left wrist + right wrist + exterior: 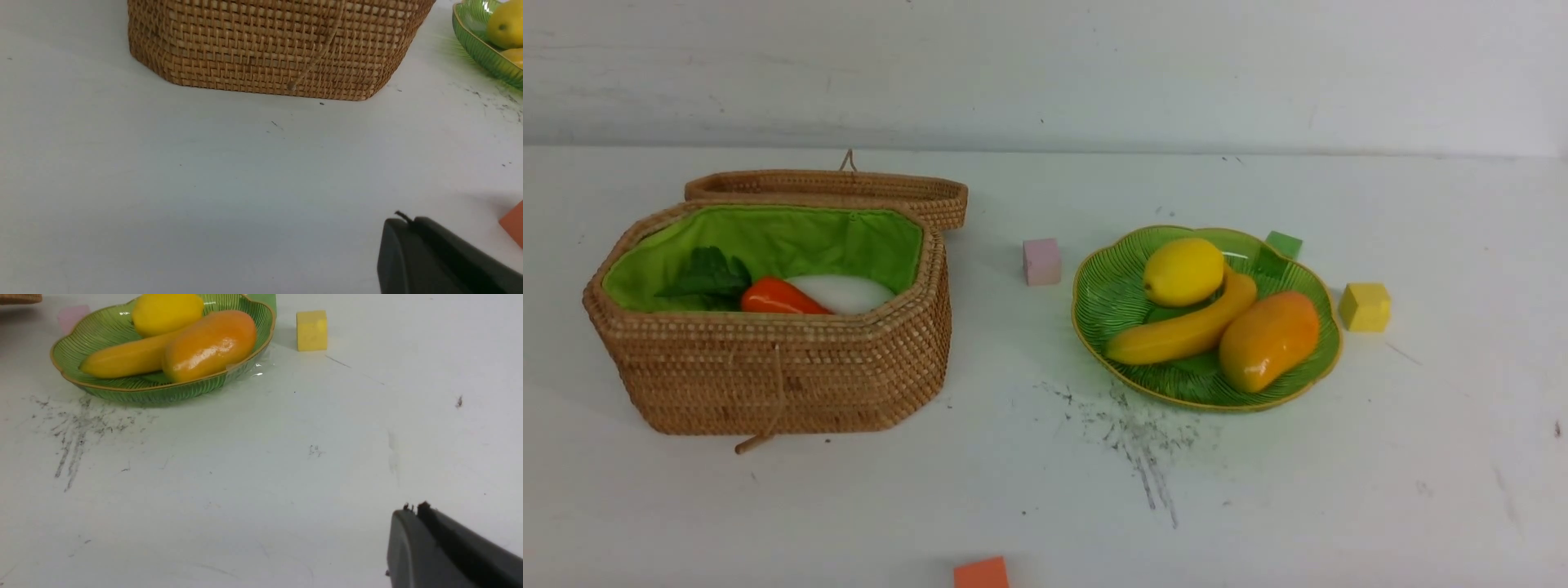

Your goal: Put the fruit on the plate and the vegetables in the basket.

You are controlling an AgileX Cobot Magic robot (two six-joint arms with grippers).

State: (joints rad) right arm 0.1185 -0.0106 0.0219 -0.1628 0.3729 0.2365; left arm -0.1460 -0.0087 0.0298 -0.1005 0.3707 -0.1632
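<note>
Toward the table's (pixel 1045 490) left edge stands the basket (pixel 776 367), lid (pixel 849 192) thrown back; inside, only part of the carrot (pixel 780 298) and radish (pixel 845 292) shows above the rim, beside dark leaves (pixel 707 276), and the gourd is hidden. A pink cube (pixel 1042 261) sits between basket and plate (pixel 1111 314). The plate, right of centre, holds the lemon (pixel 1183 271), banana (pixel 1184 327) and mango (pixel 1270 339); a green cube (pixel 1282 245) is half hidden behind it, a yellow cube (pixel 1365 306) is just beside it. An orange cube (pixel 982 573) is cut off at the near edge. The left gripper (pixel 402 222) and right gripper (pixel 412 512), visible only in their wrist views, are pressed together, empty.
</note>
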